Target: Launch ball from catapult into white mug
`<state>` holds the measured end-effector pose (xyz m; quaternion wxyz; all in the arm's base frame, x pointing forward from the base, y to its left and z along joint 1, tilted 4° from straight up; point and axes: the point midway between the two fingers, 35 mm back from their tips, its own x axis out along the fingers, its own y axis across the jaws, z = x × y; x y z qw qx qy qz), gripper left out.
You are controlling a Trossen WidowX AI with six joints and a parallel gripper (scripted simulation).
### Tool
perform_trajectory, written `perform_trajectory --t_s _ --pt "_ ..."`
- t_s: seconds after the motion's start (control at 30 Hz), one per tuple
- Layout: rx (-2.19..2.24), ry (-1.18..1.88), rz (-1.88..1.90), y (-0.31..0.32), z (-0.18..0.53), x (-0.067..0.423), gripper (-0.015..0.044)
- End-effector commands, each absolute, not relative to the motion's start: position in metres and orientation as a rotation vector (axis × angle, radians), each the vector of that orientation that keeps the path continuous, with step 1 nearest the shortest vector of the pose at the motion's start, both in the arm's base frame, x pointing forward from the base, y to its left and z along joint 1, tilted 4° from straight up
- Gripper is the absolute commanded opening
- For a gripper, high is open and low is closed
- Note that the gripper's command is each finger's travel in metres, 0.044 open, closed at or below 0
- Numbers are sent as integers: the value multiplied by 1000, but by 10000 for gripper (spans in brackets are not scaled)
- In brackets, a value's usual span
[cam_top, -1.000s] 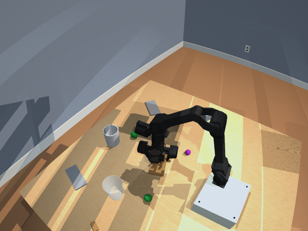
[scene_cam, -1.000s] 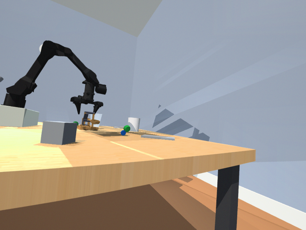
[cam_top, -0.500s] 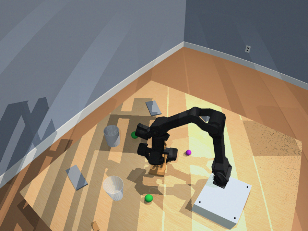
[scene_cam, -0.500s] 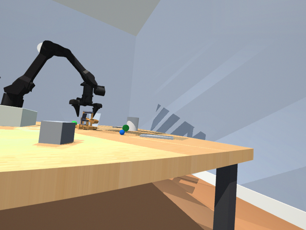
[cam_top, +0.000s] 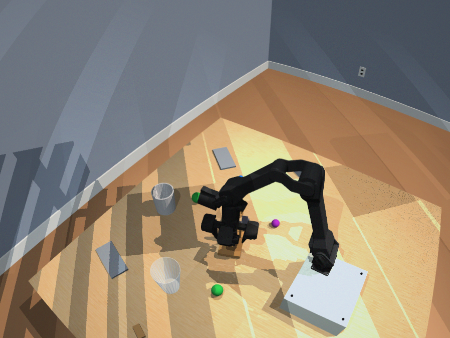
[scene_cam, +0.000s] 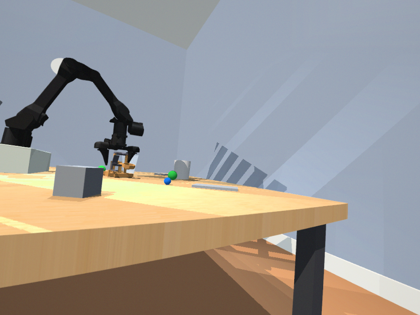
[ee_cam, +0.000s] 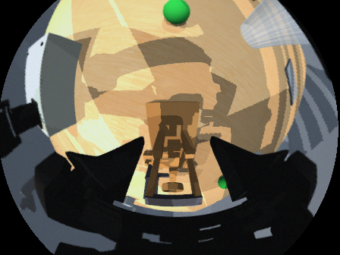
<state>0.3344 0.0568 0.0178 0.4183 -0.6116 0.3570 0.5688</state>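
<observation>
The wooden catapult (cam_top: 231, 251) (scene_cam: 121, 172) (ee_cam: 170, 115) stands mid-table. Its spoon cup, near the bottom of the wrist view, looks empty. My gripper (cam_top: 232, 238) (scene_cam: 117, 158) (ee_cam: 177, 140) is open and empty. It points down just above the catapult, one finger on each side. The white see-through mug (cam_top: 165, 274) (ee_cam: 270, 26) stands upright to the catapult's front left. One green ball (cam_top: 217, 289) (ee_cam: 176, 11) lies near that mug. A second green ball (cam_top: 195, 197) (scene_cam: 172, 175) (ee_cam: 221, 182) lies beside a grey mug (cam_top: 163, 198) (scene_cam: 182, 169). A purple ball (cam_top: 275, 222) lies right of the catapult.
A blue ball (scene_cam: 167, 181) lies by the second green ball. Flat grey slabs (cam_top: 224, 157) (cam_top: 110, 259) (scene_cam: 214, 186) lie on the table (cam_top: 381, 218). A grey block (scene_cam: 77, 181) stands nearer the exterior camera. The arm's white base box (cam_top: 326, 294) sits at the front right. A small wooden piece (cam_top: 139, 330) lies at the front edge.
</observation>
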Motion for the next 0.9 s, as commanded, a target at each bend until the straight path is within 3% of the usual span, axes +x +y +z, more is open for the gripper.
perform_trajectory --t_s 0.0,0.43,0.77,0.87 --pt "-1526 906 1443 57 6 330 440" --pt "-1526 906 1444 57 1 330 440" --pt "-1531 901 1435 57 4 333 177" --pt "-1531 901 1435 57 4 333 157"
